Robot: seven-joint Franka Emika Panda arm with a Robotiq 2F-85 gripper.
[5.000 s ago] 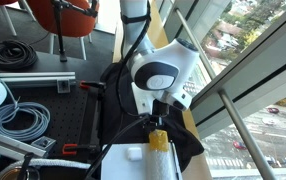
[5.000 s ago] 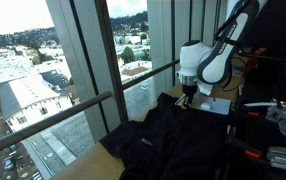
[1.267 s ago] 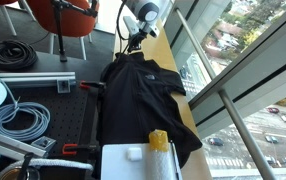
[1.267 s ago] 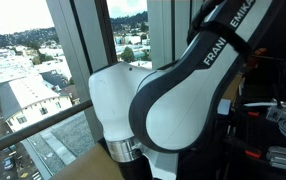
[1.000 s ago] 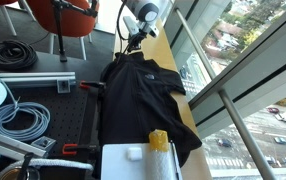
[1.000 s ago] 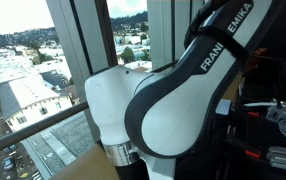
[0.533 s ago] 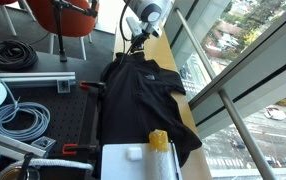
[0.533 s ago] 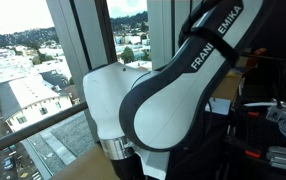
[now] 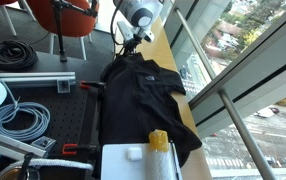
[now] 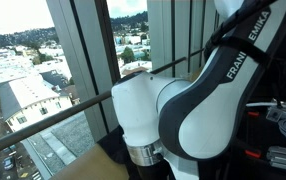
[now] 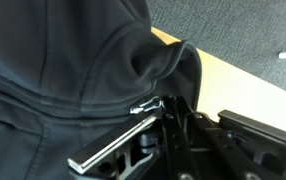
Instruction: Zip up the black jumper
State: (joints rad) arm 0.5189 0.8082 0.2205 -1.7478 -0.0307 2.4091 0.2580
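Seemingly, the black jumper [image 9: 143,100] is laid lengthwise on the counter [image 9: 169,55], zip line running near hem to far collar, where the gripper [image 9: 133,44] is set against the zip pull [image 11: 148,104], with the jaws clamped on it.

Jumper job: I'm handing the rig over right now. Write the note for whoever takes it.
Gripper: at the collar end of the jumper. It is closed on the zip pull. The wrist view shows the zip pull right at its fingers.
Jumper: laid flat on the bench by the window.
Done: the front looks closed nearly to the collar, though the zip line is hard to see.
Left: confirm the zip is fully up, then let go and lift clear.
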